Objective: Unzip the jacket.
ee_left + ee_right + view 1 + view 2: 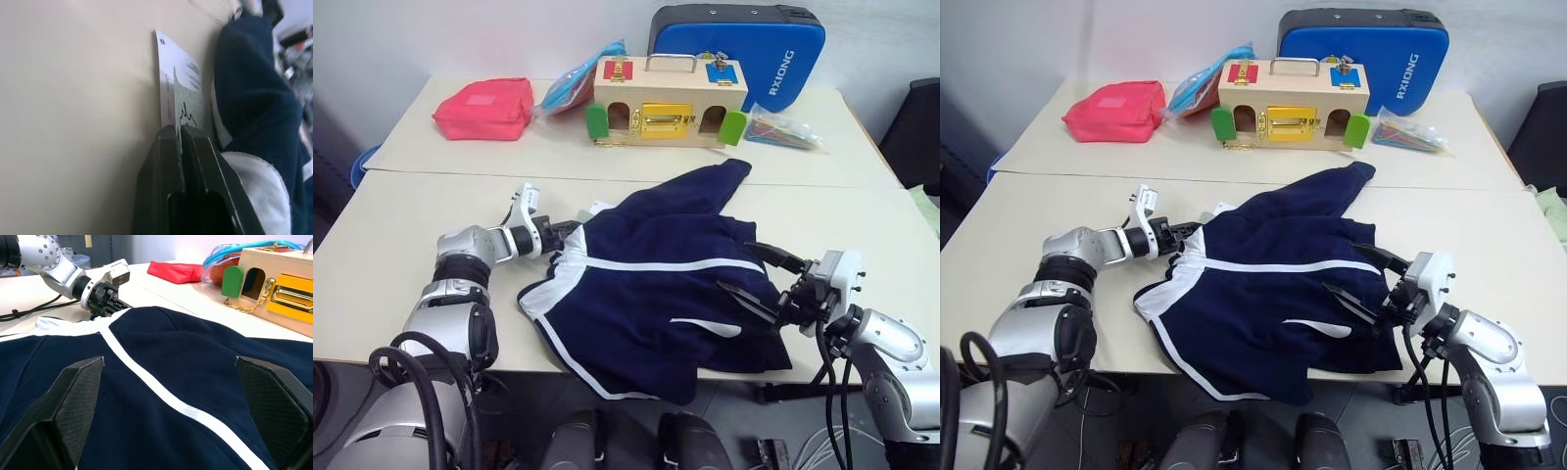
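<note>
Navy jacket (pixel 656 284) lies at the surface's (pixel 382 255) near edge, collar end toward the left pincer (pixel 566 233), closed on its paper hang tags (pixel 178 90); right pincer (pixel 759 279) gapes empty over the opposite end

Silver-grey ribbed arm shells are seen, looped by black cables. Each tool, left tool (pixel 570 233) and right tool (pixel 756 276), is fitted with black textured fingers (pixel 78 401) behind white wrist blocks.

Navy jacket (pixel 1273 294) crumpled on table (pixel 1489 235), left gripper (pixel 1185 238) at its collar; right gripper (pixel 1363 282) open-jawed over hem
</note>
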Available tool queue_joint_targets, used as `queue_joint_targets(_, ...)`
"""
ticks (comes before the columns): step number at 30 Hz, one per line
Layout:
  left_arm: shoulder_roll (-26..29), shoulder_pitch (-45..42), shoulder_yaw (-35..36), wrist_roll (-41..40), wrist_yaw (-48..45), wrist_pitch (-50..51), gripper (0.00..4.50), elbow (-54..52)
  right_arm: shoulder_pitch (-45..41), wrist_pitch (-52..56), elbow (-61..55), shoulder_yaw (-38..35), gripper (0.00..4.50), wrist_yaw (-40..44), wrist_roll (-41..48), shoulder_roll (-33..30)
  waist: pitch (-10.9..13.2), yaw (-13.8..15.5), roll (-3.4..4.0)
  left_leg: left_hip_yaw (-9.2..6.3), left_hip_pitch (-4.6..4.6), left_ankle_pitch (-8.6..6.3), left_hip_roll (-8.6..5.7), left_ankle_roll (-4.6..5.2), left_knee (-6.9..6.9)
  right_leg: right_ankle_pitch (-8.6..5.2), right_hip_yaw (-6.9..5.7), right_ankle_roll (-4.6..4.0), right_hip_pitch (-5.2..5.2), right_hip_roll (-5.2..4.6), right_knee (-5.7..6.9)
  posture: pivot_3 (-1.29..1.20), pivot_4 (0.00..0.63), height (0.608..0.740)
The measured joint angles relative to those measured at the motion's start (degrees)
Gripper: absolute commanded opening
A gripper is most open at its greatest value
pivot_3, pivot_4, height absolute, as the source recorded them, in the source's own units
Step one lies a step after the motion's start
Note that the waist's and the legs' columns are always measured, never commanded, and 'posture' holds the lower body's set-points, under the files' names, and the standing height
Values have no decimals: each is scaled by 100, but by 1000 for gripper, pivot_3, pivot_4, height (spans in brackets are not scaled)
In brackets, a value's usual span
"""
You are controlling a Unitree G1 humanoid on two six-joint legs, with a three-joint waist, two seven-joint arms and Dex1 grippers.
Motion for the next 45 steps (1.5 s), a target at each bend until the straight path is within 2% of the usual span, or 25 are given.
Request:
queue_joint_targets(5, -73, 877, 562, -468, 69, -503, 46, -1070, 86, -71, -68, 1, 4500, -5, -50, 5, 1, -97, -2, 0, -1, 2, 9, -9, -6, 0, 1, 0, -2, 3, 2, 0, 150, 740)
queue_joint_targets(10, -137, 1617, 1041, -803, 630, -920, 46, -2478, 205, -90, -94, 4, 4500, -3, -77, 8, 3, -140, -4, 0, -2, 3, 12, -11, -8, 0, 1, 0, -2, 6, 4, 0, 150, 740)
queue_joint_targets(14, -166, 2186, 1289, -1142, 983, -798, 46, -3521, 239, -94, -103, 3, 4500, -3, -93, 8, 3, -133, -4, 0, -1, 3, 13, -11, -8, 0, 2, 0, -1, 5, 2, 0, 150, 740)
queue_joint_targets(21, -172, 2569, 1348, -1502, 1562, -390, 46, -4315, 285, -98, -105, 4, 4500, 1, -104, 8, 3, -120, -5, 0, -1, 1, 11, -10, -7, 0, 2, 0, 0, 3, -2, 0, 150, 740)
queue_joint_targets(22, -117, 2585, 1332, -1550, 1643, -149, 46, -4345, 285, -98, -105, 4, 4500, 1, -105, 8, 3, -121, -5, 0, -1, 1, 11, -10, -8, 0, 3, 0, 0, 3, -1, 0, 150, 740)
queue_joint_targets(25, 58, 2687, 1174, -1563, 1737, 346, 723, -4435, 286, -99, -105, 3, 4500, 5, -106, 7, 3, -124, -5, 0, -1, 1, 11, -11, -10, 0, 2, 0, -1, 5, 0, 0, 150, 740)
queue_joint_targets(31, 554, 2561, 810, -1593, 1599, 1219, 2470, -4346, 263, -98, -102, 4, 4500, 42, -107, 7, 3, -124, -5, 0, -1, 0, 11, -13, -10, 0, 3, 0, -1, 6, -2, 0, 150, 740)
queue_joint_targets(36, 1037, 1960, 417, -1389, 1272, 1224, 2470, -3533, 190, -99, -91, 13, 4500, 109, -110, 5, 3, -102, -5, 0, -1, 0, 7, -13, -9, 0, 3, 0, -2, 5, -5, 0, 150, 740)
queue_joint_targets(41, 1208, 1079, 109, -1106, 949, 1219, 2470, -2220, 14, -107, -69, 64, 4500, 273, -108, -2, 3, -107, -6, 2, -2, 0, 5, -13, -11, 0, 2, 0, -3, 8, -1, 0, 150, 740)
queue_joint_targets(45, 1259, 769, -54, -920, 790, 1246, 2470, -1578, -94, -126, -75, 65, 4500, 329, -106, -5, 3, -125, -6, 3, -3, 0, 6, -13, -13, 0, 2, 0, -4, 13, 2, 0, 150, 740)
